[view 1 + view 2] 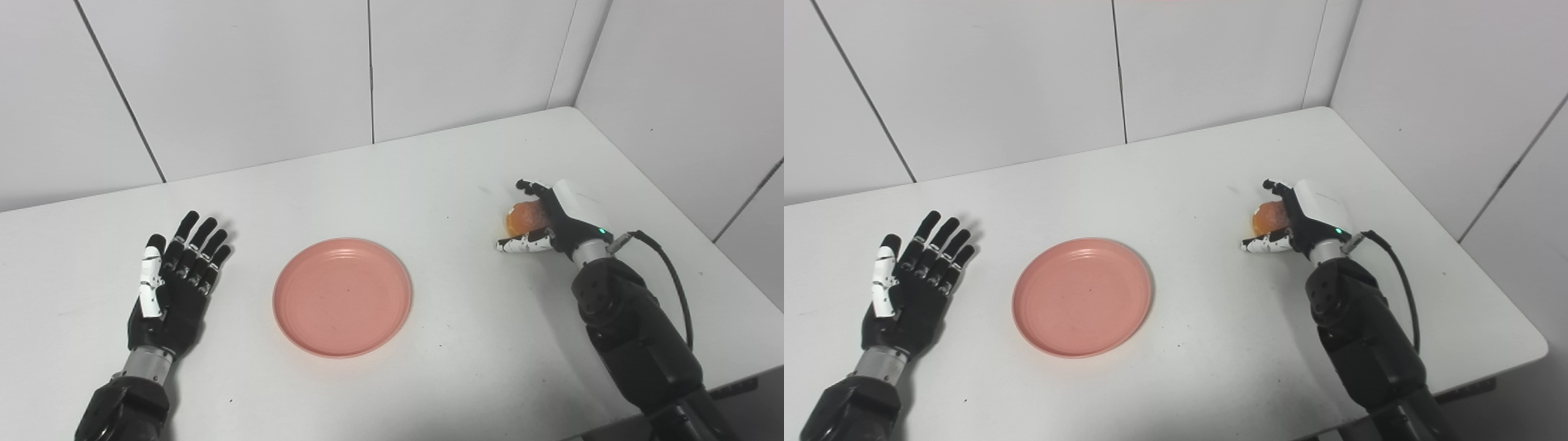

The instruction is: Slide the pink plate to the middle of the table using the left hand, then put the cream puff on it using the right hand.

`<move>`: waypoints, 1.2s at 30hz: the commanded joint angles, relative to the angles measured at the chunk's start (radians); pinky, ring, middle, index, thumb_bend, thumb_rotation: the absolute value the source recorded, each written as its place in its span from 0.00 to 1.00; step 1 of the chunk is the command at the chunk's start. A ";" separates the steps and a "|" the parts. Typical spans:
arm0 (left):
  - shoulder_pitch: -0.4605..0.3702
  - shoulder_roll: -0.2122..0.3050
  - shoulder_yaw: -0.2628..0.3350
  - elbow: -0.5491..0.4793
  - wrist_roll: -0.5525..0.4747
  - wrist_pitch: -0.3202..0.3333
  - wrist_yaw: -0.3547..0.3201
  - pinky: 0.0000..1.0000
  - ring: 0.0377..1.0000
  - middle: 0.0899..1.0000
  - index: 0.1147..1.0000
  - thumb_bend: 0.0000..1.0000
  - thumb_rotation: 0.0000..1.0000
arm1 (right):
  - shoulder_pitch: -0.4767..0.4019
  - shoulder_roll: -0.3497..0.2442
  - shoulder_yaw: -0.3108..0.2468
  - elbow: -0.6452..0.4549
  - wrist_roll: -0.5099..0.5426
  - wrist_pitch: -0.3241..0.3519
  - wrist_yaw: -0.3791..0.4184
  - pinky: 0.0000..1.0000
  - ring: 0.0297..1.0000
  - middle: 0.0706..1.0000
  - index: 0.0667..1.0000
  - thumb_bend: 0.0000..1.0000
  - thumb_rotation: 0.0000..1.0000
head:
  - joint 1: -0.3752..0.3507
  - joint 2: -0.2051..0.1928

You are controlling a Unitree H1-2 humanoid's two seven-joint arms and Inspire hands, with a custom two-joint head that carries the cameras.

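The pink plate (342,296) lies flat and empty near the middle of the white table (429,184). The cream puff (521,219), orange-brown, is at the right side of the table, inside my right hand (551,217). That hand's fingers curl over it and the thumb reaches under its front. I cannot tell whether the puff rests on the table or is lifted. My left hand (174,275) lies palm-up on the table left of the plate, open and empty, a short gap from the rim.
White wall panels (367,73) stand behind the table and along its right side. The table's right edge (1488,269) is close to my right arm. A black cable (674,275) loops beside the right wrist.
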 commanded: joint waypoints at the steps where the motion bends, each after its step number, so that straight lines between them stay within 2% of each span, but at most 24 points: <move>1: 0.065 0.013 -0.010 0.041 0.034 0.083 0.032 0.98 0.94 0.93 0.92 0.44 1.00 | -0.017 -0.030 -0.012 0.009 0.013 -0.033 -0.033 0.47 0.53 0.56 0.55 0.68 0.13 | 0.003 0.004; 2: 0.065 0.013 -0.010 0.040 0.034 0.084 0.034 0.98 0.94 0.93 0.93 0.44 1.00 | -0.016 -0.034 -0.010 0.016 0.013 -0.039 -0.042 0.44 0.50 0.49 0.50 0.59 0.05 | 0.003 0.004; 5: 0.066 0.010 -0.010 0.033 0.034 0.088 0.040 0.97 0.93 0.93 0.92 0.44 1.00 | -0.015 -0.044 0.003 0.017 0.006 -0.023 -0.045 0.40 0.44 0.43 0.47 0.53 0.00 | 0.006 0.005; 17: 0.071 -0.001 -0.008 0.012 0.029 0.105 0.047 0.97 0.93 0.93 0.92 0.43 1.00 | -0.014 -0.067 0.000 -0.005 0.016 -0.021 -0.050 0.32 0.37 0.38 0.50 0.52 0.00 | 0.022 0.001; 23: 0.071 -0.009 -0.011 0.014 0.033 0.099 0.050 0.97 0.94 0.93 0.92 0.42 1.00 | -0.019 -0.079 0.001 -0.047 0.007 -0.020 -0.049 0.36 0.41 0.42 0.47 0.53 0.00 | 0.037 -0.003; 31: 0.073 -0.022 -0.014 0.008 0.036 0.093 0.064 0.96 0.94 0.94 0.93 0.42 1.00 | -0.038 -0.077 0.000 -0.142 0.010 -0.007 -0.027 0.34 0.39 0.39 0.50 0.52 0.00 | 0.062 -0.005; 36: 0.072 -0.029 -0.017 0.014 0.040 0.082 0.065 0.97 0.95 0.95 0.94 0.42 1.00 | -0.060 -0.058 0.008 -0.229 -0.012 0.010 0.007 0.35 0.41 0.41 0.49 0.52 0.00 | 0.083 -0.005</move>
